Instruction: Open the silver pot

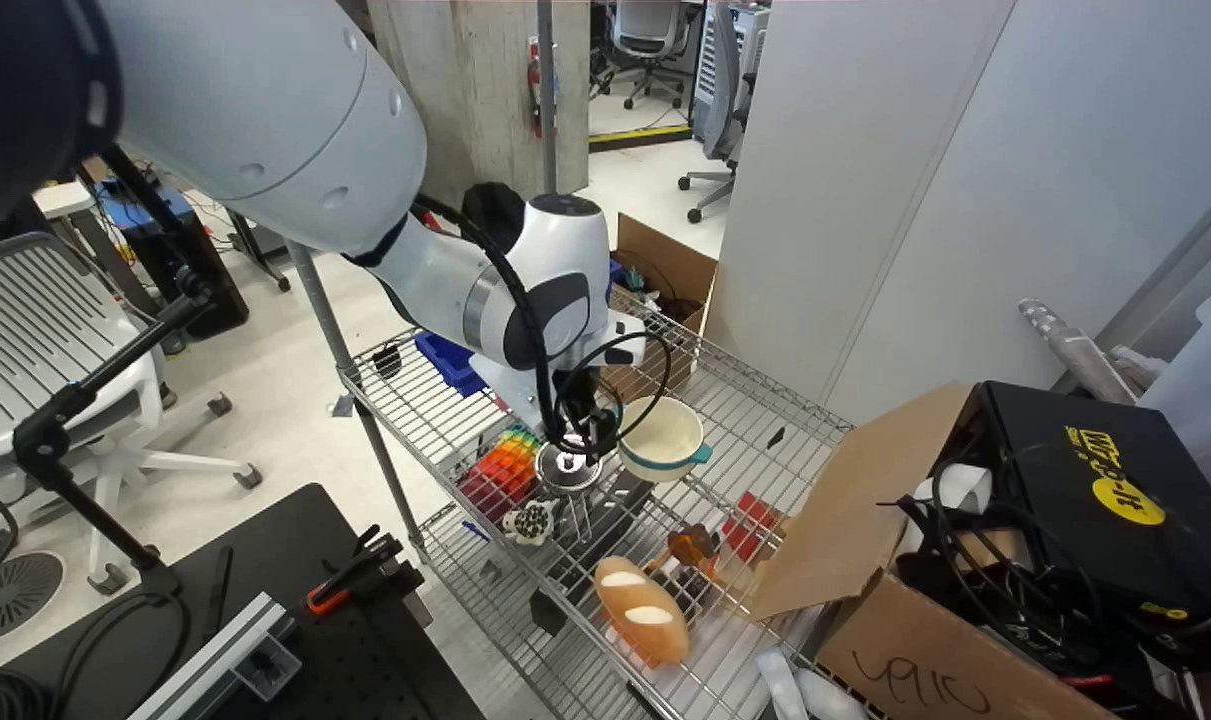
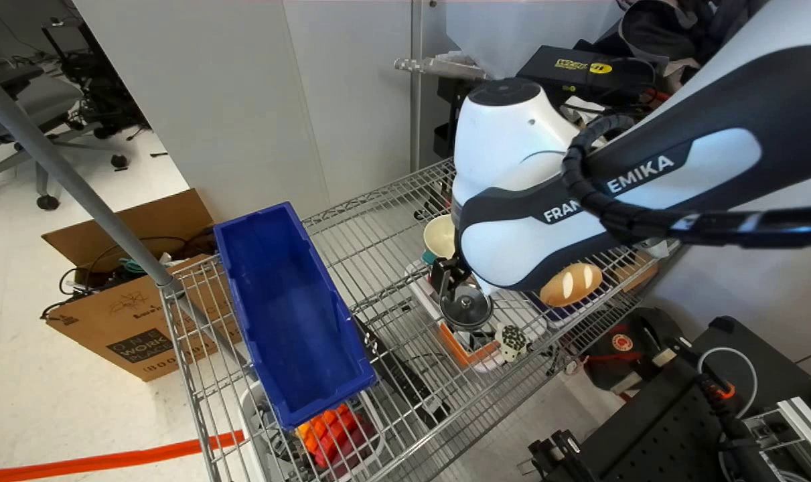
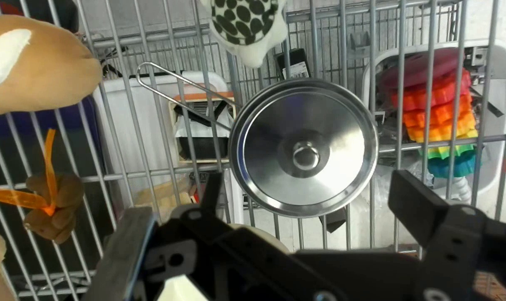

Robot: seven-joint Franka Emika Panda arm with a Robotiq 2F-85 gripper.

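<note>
The silver pot (image 3: pixel 273 175) stands on the wire shelf with its round lid on, and the lid's central knob (image 3: pixel 306 156) faces up. A long wire handle points to the upper left in the wrist view. The pot also shows in both exterior views (image 1: pixel 568 478) (image 2: pixel 467 309). My gripper (image 3: pixel 311 194) is open and empty. Its fingers are wide apart, above the pot and offset toward the cream bowl's side. In both exterior views the gripper (image 1: pixel 593 425) (image 2: pixel 449 278) partly covers the pot's surroundings. The pot's body is mostly hidden under the lid in the wrist view.
The cream bowl (image 1: pixel 662 435) stands close beside the pot. A spotted white toy (image 3: pixel 244 25) lies near the pot's other side. A bread loaf (image 1: pixel 641 610) and a brown toy with orange strips (image 3: pixel 54 205) lie farther along. A blue bin (image 2: pixel 291 308) rests on the shelf.
</note>
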